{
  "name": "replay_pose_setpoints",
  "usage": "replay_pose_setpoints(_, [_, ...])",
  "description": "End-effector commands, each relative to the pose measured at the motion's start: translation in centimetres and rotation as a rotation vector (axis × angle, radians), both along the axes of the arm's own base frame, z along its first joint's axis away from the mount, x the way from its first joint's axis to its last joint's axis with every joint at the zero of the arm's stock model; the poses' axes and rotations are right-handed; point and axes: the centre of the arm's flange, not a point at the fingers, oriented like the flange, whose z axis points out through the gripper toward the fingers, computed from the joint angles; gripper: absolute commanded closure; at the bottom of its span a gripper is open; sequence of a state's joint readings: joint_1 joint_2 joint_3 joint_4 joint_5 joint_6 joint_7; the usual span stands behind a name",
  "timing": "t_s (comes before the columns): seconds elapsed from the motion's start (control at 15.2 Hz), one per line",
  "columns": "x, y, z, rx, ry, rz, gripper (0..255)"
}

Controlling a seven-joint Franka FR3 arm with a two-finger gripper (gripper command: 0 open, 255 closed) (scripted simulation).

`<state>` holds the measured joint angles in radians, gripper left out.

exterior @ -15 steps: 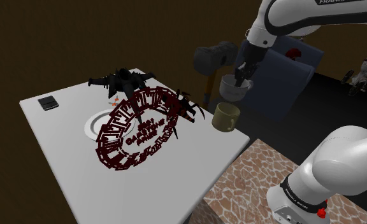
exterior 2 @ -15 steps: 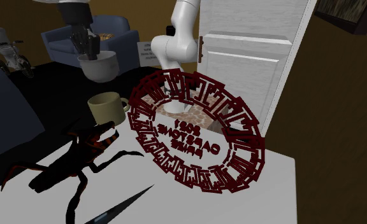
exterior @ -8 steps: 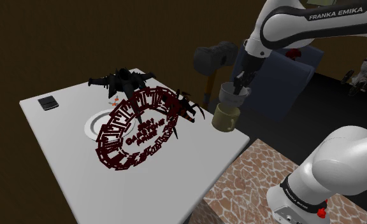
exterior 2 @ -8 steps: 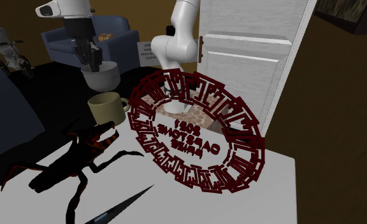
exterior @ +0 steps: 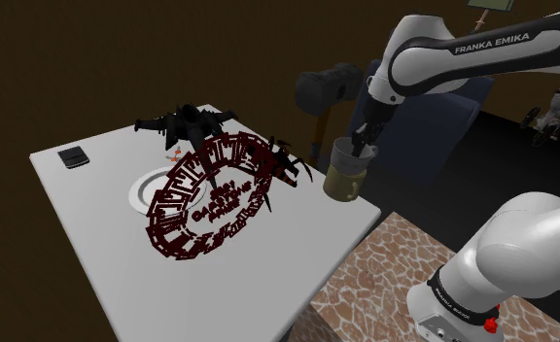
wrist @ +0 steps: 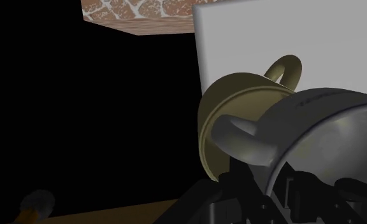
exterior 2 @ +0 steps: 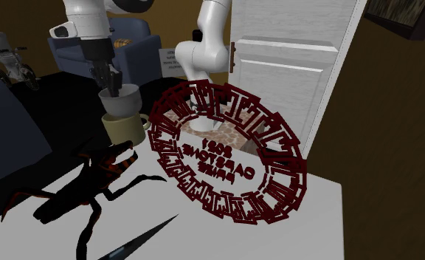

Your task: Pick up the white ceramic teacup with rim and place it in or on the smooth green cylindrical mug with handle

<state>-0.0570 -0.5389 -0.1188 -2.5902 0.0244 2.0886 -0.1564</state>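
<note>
Item, shoulder view: my gripper (exterior: 364, 137), fingers pinched on the wall of the pale teacup (exterior: 345, 153) at its rim. The teacup is directly above the olive-green mug (exterior: 343, 183), its base at the mug's mouth and seemingly resting there. Step in hand, by my reckoning: the placing, near its end, cup not yet let go. The mug stands at a corner of the white table (exterior: 93, 243). To the view's left of the mug is a tilted ring of dark red lettering (exterior: 210, 197), and beyond that ring from the mug a black winged spacecraft figure (exterior: 183, 122). Lower in the view than the mug is my stone-patterned stand (exterior: 380, 282), and behind the mug a blue armchair (exterior: 441, 107). Item, second exterior view: teacup (exterior 2: 123, 102) upright and seated shallowly in the mug (exterior 2: 125, 127). My gripper (exterior 2: 110, 83) comes from above, gripping the rim on the side away from the ring. A black and red ant figure (exterior 2: 85, 185) lies on the table just nearer the camera than the mug, and a white panelled door (exterior 2: 292, 74) stands well apart from the mug, toward the view's right. Item, wrist view: the teacup's grey body (wrist: 329, 133) and curled handle lie close against my fingers, with the mug's round mouth (wrist: 239, 95) beneath. The table top runs beyond the mug, and off the table's edge beside the mug is a black area (wrist: 80, 108). Next move, as I judge it: part the fingers gently, then draw straight up, since a cup perched this shallowly could tip if my inner finger drags the rim
</note>
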Motion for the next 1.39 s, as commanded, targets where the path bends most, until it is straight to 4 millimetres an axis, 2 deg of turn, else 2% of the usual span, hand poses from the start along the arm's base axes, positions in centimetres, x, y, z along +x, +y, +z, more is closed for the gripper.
replay_pose_setpoints(0.0, [0.0,-0.1,-0.3,-0.001,0.001,0.000,255])
replay_pose_setpoints(0.4, [0.0,-0.1,-0.3,-0.001,0.001,0.000,255])
replay_pose_setpoints(0.46, [0.0,-0.1,-0.3,0.000,0.001,0.000,0])
replay_pose_setpoints(0.79, [0.0,-0.1,-0.3,-0.001,0.001,0.000,0])
replay_pose_setpoints(1.06, [-0.2,-0.5,4.7,-0.001,0.001,0.000,0])
replay_pose_setpoints(1.32, [-0.2,-0.5,4.7,-0.001,0.001,0.000,0])
